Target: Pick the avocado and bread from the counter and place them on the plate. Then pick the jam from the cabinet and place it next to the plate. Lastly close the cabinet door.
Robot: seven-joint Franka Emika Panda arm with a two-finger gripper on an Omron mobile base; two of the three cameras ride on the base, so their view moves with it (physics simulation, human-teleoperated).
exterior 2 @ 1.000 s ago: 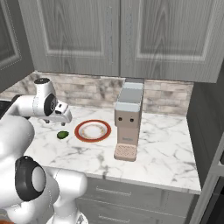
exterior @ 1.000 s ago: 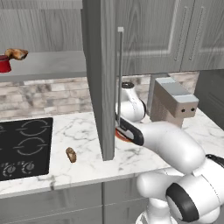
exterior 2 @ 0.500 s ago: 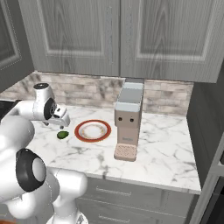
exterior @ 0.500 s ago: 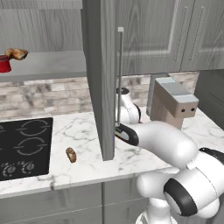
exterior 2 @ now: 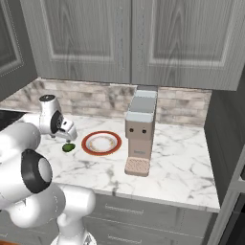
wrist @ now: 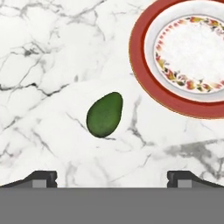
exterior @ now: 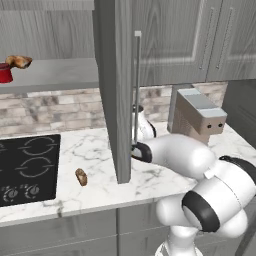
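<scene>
The dark green avocado lies on the white marble counter, just left of the orange-rimmed plate. My gripper hovers right over it, open, with both tips spread wide and nothing between them. In the right base view the gripper hangs just above the avocado, with the plate to its right. The small brown bread rests on the counter beside the cooktop. The red jam stands on the cabinet's shelf. The cabinet door stands open and hides much of my hand.
A beige coffee machine stands right of the plate. A black cooktop is set in the counter at the left. A golden-brown pastry sits next to the jam. The open door's edge hangs close to my arm.
My hand has come down a little toward the avocado and the arm has folded lower. Avocado, bread, plate and jam have not moved.
</scene>
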